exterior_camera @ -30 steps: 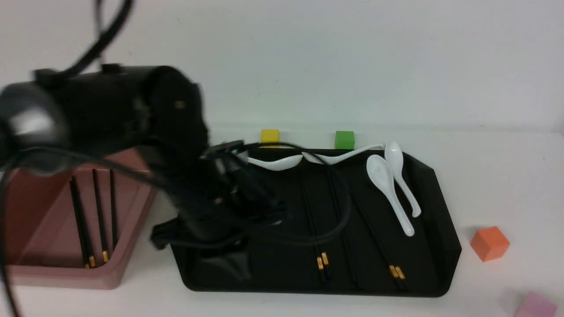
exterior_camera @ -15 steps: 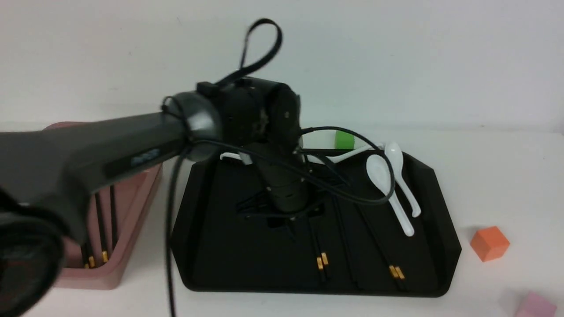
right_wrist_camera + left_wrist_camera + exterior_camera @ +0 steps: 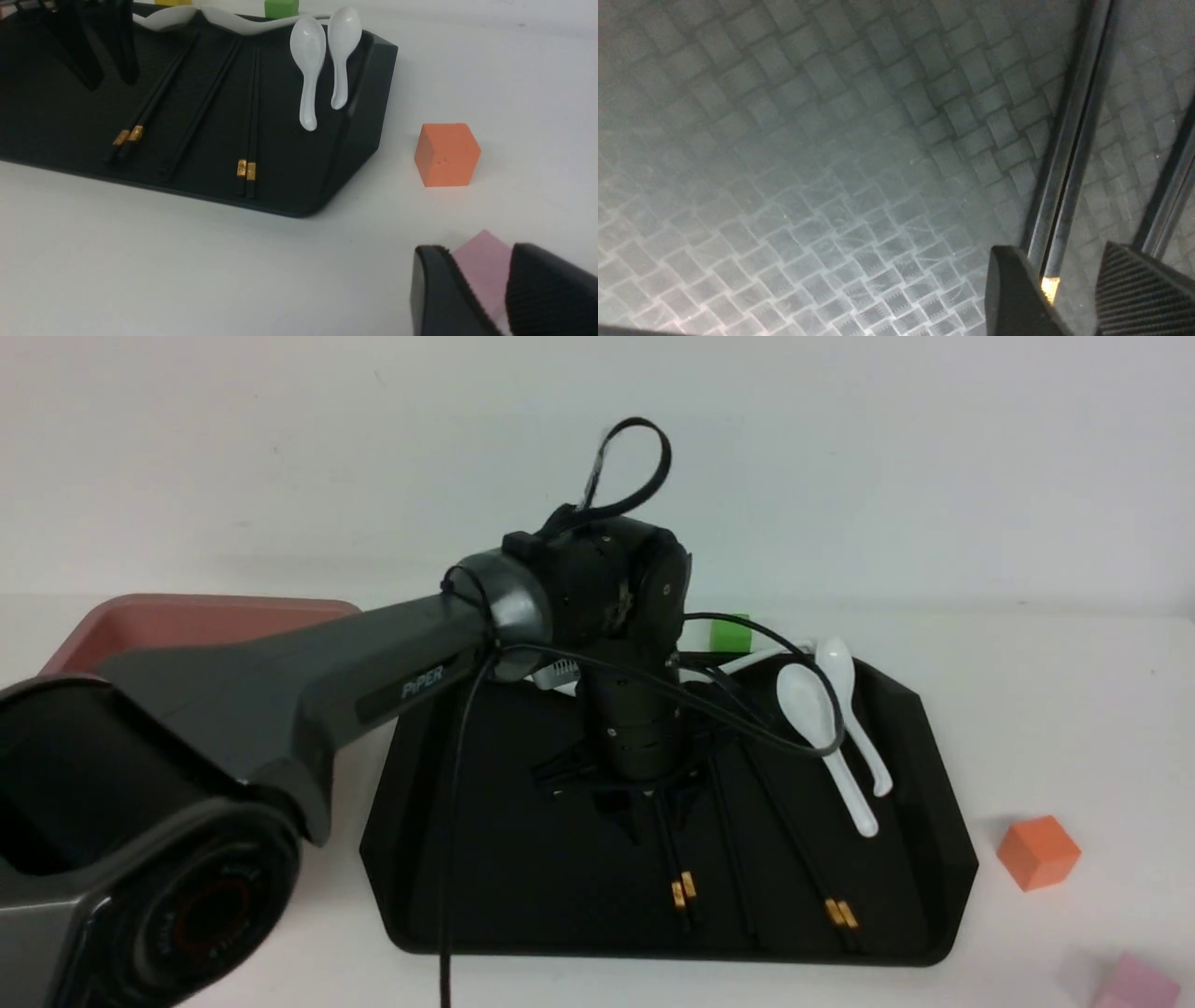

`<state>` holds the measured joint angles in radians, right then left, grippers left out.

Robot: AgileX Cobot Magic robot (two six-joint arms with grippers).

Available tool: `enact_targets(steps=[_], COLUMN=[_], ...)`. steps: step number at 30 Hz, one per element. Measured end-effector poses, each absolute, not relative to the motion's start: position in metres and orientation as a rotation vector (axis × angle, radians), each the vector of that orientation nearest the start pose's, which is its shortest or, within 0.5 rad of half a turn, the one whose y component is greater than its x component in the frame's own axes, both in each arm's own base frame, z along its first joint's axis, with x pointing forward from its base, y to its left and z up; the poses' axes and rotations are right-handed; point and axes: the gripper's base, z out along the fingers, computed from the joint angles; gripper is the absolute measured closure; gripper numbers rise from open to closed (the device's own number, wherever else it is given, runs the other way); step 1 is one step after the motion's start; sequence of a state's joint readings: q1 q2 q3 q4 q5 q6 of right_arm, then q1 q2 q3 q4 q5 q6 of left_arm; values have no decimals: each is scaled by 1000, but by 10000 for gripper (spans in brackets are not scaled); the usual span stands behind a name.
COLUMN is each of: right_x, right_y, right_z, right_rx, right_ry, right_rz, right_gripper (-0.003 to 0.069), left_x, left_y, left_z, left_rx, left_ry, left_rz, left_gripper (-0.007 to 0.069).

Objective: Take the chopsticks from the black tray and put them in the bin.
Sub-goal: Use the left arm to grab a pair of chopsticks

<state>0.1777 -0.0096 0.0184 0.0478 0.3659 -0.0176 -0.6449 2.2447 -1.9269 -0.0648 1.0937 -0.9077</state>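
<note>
Your left gripper: jaws apart, astride 2 chopsticks running 12-to-6 o'clock on black tray. Your right gripper: jaws apart.

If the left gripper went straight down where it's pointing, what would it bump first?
Likely the black tray, since the left gripper straddles two chopsticks with open fingers; one finger might clip them first.

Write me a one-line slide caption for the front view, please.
Left gripper, jaws open, poised over chopsticks on the black tray beside white spoons.
</note>
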Motion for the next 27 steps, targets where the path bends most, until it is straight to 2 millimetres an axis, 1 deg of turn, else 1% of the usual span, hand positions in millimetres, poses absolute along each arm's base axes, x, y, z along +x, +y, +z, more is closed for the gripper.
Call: enact_targets(steps=[3, 5, 10, 13, 16, 22, 27], right_x=[52, 52, 52, 52, 52, 52, 52], right_y=[11, 11, 11, 11, 11, 11, 11], right_z=[175, 175, 175, 175, 175, 175, 175], right_rx=[-152, -152, -152, -152, -152, -152, -152], right_ry=[1855, 1855, 1855, 1855, 1855, 1855, 1855], right_rz=[158, 158, 158, 158, 158, 158, 158], right_gripper=[419, 419, 419, 419, 419, 419, 419], left_x=[375, 373, 373, 374, 375, 377, 377], left_y=[-299, -303, -306, -307, -308, -309, -309], left_z=[198, 196, 179, 175, 171, 171, 170], left_rx=[-379, -359, -350, -349, -348, -346, -346], left_ry=[2946, 2944, 2969, 2970, 2965, 2946, 2941], left_rz=[-301, -291, -250, -239, -245, -269, -274], left_gripper=[363, 365, 364, 364, 343, 286, 279])
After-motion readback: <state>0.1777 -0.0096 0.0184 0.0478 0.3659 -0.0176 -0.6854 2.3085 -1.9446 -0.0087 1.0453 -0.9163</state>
